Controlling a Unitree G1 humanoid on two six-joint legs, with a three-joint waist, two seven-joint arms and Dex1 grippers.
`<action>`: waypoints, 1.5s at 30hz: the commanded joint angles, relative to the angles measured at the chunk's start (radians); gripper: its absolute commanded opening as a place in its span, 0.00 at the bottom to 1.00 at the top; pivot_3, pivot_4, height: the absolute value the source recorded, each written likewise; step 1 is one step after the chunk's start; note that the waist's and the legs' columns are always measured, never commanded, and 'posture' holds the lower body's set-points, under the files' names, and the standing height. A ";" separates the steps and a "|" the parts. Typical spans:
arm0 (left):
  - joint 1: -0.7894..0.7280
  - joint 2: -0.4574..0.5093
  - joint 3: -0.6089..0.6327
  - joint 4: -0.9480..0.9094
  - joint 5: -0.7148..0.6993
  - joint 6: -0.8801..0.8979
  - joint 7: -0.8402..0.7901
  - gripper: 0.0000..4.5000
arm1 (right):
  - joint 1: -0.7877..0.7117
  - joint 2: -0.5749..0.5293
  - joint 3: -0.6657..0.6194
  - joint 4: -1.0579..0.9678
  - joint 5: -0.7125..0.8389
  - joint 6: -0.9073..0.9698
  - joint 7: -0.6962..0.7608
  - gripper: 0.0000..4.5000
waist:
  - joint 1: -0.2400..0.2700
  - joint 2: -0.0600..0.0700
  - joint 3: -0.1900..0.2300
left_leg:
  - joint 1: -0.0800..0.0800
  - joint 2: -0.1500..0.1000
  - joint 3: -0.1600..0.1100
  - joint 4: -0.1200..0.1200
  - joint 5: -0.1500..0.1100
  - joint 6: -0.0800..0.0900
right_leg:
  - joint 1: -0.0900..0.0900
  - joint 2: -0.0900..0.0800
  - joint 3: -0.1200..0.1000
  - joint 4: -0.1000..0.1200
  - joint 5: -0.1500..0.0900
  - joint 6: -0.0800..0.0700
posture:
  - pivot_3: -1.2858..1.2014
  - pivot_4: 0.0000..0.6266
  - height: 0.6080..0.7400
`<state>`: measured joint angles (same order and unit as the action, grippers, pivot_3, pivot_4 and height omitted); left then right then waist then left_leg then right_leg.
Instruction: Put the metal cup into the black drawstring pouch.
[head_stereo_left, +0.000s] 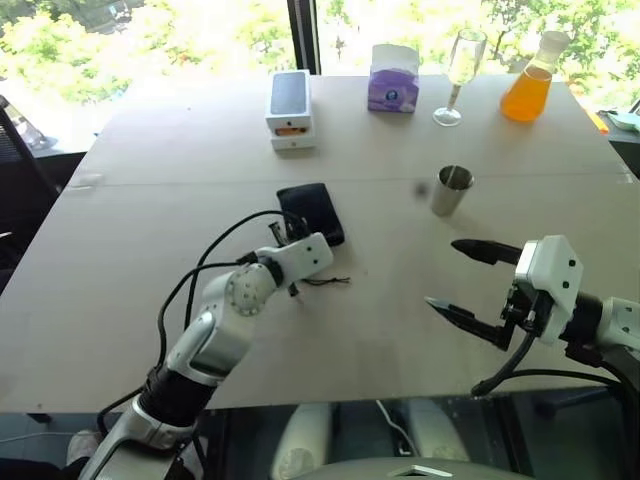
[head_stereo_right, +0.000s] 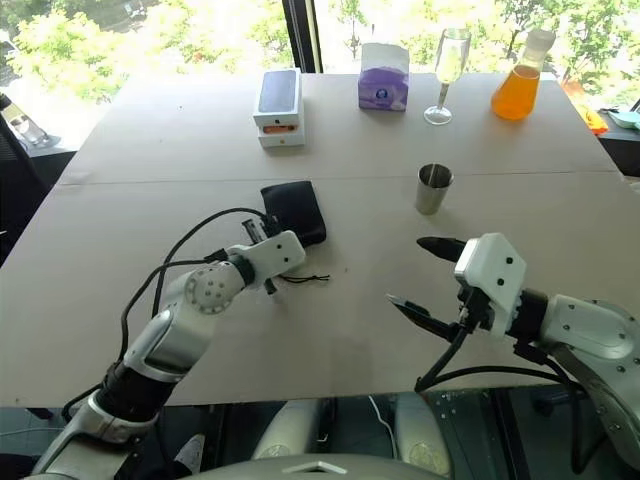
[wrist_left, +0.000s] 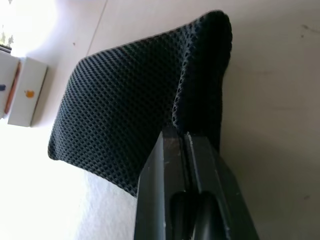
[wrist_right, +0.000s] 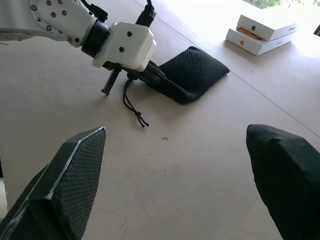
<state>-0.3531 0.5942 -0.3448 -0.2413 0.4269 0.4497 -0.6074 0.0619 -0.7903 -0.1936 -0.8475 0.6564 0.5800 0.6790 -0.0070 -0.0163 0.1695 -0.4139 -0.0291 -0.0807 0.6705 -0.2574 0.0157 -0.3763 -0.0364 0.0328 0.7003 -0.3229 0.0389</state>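
Left eye view looks down on a big pale worktop (head_stereo_left: 150, 300) by bright windows with trees outside. Along the far edge sit a white phone box (head_stereo_left: 290, 108), a purple tissue box (head_stereo_left: 393, 78), a wine glass (head_stereo_left: 459, 73) and an orange flask (head_stereo_left: 530, 82). The metal cup (head_stereo_left: 451, 190) stands upright right of centre, well apart from the black drawstring pouch (head_stereo_left: 312, 211) lying mid-worktop. The left gripper (wrist_right: 146, 76) is pinched tight on the pouch's near edge, cord (head_stereo_left: 322, 282) trailing beside it. The right gripper (head_stereo_left: 462, 280) hovers near the cup with fingers spread wide. Plenty of bare surface on the near left.
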 joint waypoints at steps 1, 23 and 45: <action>-0.042 -0.068 0.043 0.023 -0.124 0.091 -0.088 0.01 | -0.016 0.003 0.006 -0.018 -0.026 -0.026 -0.014 1.00 | 0.002 0.000 0.000 | 0.000 0.000 0.000 0.000 0.000 0.000 | 0.000 0.000 -0.001 0.000 0.000 0.000 | 0.52 0.24 1.00; -0.491 -0.450 0.598 0.280 -0.731 1.159 0.022 0.01 | -0.869 -0.055 0.508 0.879 -0.492 0.022 0.150 1.00 | -0.032 -0.001 0.001 | -0.002 -0.001 0.000 0.012 0.003 -0.005 | -0.003 0.000 -0.001 0.010 0.000 0.000 | 0.52 0.24 1.00; -0.406 -0.493 0.715 0.163 -0.776 1.165 0.239 0.00 | -1.137 0.150 0.574 1.441 -0.746 -0.296 0.397 0.02 | -0.031 0.000 0.001 | -0.002 -0.001 0.001 0.010 0.003 -0.006 | -0.005 -0.001 0.001 0.010 0.000 0.000 | 0.52 0.24 1.00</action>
<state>-0.7546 0.1073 0.3568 -0.0373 -0.3253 1.6128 -0.3737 -1.0512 -0.6156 0.4424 0.6465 -0.1046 0.2756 1.0630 -0.0380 -0.0166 0.1705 -0.4163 -0.0299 -0.0796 0.6806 -0.2546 0.0100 -0.3812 -0.0376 0.0337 0.7104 -0.3229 0.0391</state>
